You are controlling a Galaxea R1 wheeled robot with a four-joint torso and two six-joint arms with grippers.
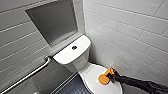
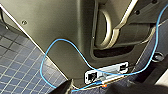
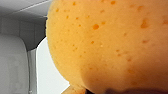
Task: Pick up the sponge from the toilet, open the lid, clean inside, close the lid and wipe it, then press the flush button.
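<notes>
The white toilet [image 1: 72,53] stands against the tiled wall with its lid [image 1: 93,75] down. The round dark flush button [image 1: 74,47] sits in the middle of the tank top. My right arm comes in from the right, and my right gripper [image 1: 110,75] is shut on the orange sponge [image 1: 103,78], which rests against the right side of the lid. In the right wrist view the sponge [image 3: 107,45] looms large, with the white lid [image 3: 47,72] and the tank [image 3: 12,65] behind it. My left gripper stands open, holding nothing.
A steel grab bar [image 1: 27,75] runs along the left wall below a recessed grey niche [image 1: 53,21]. White wall tiles [image 1: 130,32] close in on the right. Dark tiled floor [image 1: 72,87] lies left of the bowl. A blue cable [image 2: 50,57] loops over my own body.
</notes>
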